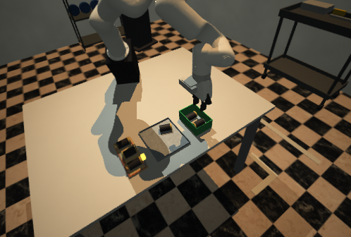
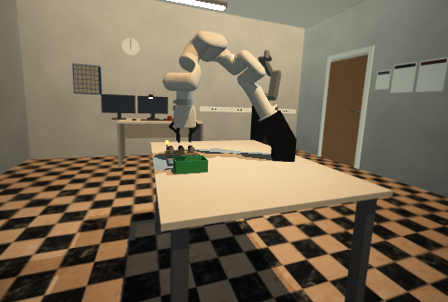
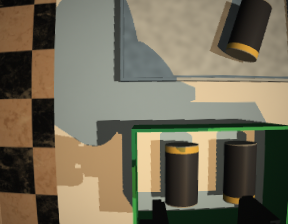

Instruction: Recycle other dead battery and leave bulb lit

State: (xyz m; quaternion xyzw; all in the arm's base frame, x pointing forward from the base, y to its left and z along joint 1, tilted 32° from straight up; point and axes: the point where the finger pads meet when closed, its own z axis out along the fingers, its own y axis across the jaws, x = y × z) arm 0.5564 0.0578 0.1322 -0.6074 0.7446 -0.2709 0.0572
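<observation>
In the green recycling box (image 1: 207,124) lie two batteries (image 1: 196,119), side by side. One more battery (image 1: 165,128) lies on the gray tray (image 1: 176,145) beside it. The hand (image 1: 201,104) hangs just above the box, half spread, holding nothing. The bulb (image 1: 142,156) glows. The dropping-in looks done; next, I think, the hand just lifts away from the desk (image 1: 63,142) without bumping the box.

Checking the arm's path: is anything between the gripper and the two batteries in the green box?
Nothing visible does. The gripper hangs open and empty just above the green box, whose top is uncovered; both batteries lie exposed directly below it.
</observation>
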